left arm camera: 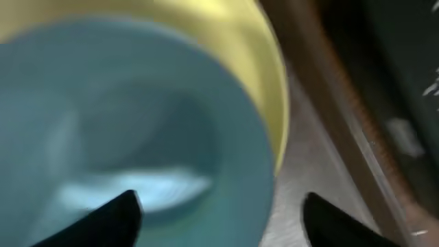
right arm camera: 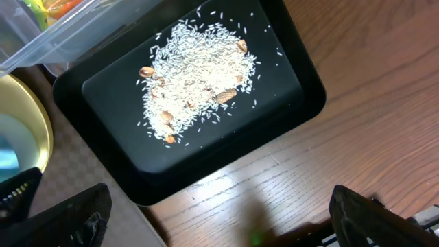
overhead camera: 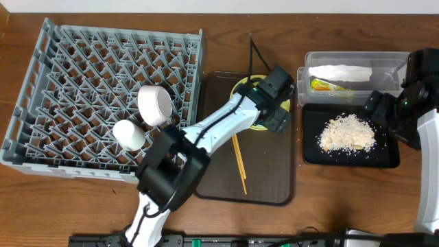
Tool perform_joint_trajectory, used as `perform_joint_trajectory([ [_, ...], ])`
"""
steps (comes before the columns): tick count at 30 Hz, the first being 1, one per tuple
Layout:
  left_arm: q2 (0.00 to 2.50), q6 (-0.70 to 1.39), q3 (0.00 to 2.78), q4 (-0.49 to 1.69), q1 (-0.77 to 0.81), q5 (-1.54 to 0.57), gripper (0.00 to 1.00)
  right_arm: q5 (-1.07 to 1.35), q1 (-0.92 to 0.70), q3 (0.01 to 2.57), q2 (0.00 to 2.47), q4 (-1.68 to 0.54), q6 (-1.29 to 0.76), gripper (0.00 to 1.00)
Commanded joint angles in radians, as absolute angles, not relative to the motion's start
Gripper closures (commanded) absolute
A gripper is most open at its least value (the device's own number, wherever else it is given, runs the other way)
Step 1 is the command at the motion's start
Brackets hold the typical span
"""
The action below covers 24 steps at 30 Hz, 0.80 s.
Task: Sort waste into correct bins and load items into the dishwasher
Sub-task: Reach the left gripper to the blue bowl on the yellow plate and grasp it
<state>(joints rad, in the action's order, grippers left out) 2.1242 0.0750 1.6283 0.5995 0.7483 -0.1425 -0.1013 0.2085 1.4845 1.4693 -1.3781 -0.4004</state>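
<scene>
Nearest the base, the left arm stood up from the table's front edge, bent at the elbow beside the near right corner of the large square grey plastic dish rack [overhead camera: 41, 137], and lay extended diagonally away over the flat brown serving tray [overhead camera: 274, 185]. Thin wooden chopsticks [overhead camera: 239, 161] lay on that tray just beside the forearm. At the tray's far end the left gripper [left arm camera: 219, 226] pointed down, jaws spread wide: one finger over the inside of the light-blue bowl [left arm camera: 123, 137], the other outside it, the rim between them (too blurred to tell whether either touched). The bowl sat on the round pale-yellow plate [left arm camera: 267, 75]. In the rack, a white bowl [overhead camera: 156, 105] and a small white cup [overhead camera: 128, 135] rested close together among the pegs.

The right arm stood at the table's right edge, wrist tipped down; the right gripper [right arm camera: 219, 223] was held by the shallow black rectangular tray [right arm camera: 305, 103], wide open and empty. Loose beige rice-like food scraps [right arm camera: 199, 82] were heaped in that tray's middle. Just beyond its far edge, the clear rectangular plastic tub [overhead camera: 391, 65] held the crumpled white paper napkin [overhead camera: 341, 72] and the small orange-and-green wrapper [overhead camera: 326, 86].
</scene>
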Motion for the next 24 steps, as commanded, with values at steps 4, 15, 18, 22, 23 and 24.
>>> perform_joint_trajectory([
  [4,2.144,0.064,1.634,0.655,0.748,0.031,0.56,-0.097,0.216,1.503,1.457,-1.381,-0.388,0.01],
  [15,2.144,0.065,1.615,0.703,0.761,0.038,0.69,-0.097,0.216,1.503,1.457,-1.384,-0.387,0.01],
  [18,2.144,0.064,1.604,0.703,0.768,0.038,0.69,-0.097,0.216,1.503,1.457,-1.384,-0.388,0.01],
  [22,2.144,0.064,1.603,0.699,0.77,0.038,0.79,-0.097,0.216,1.503,1.457,-1.384,-0.388,0.01],
  [23,2.144,0.064,1.603,0.699,0.77,0.038,0.81,-0.097,0.216,1.503,1.457,-1.384,-0.388,0.01],
  [24,2.144,0.064,1.603,0.699,0.77,0.038,0.86,-0.097,0.216,1.503,1.457,-1.384,-0.388,0.01],
])
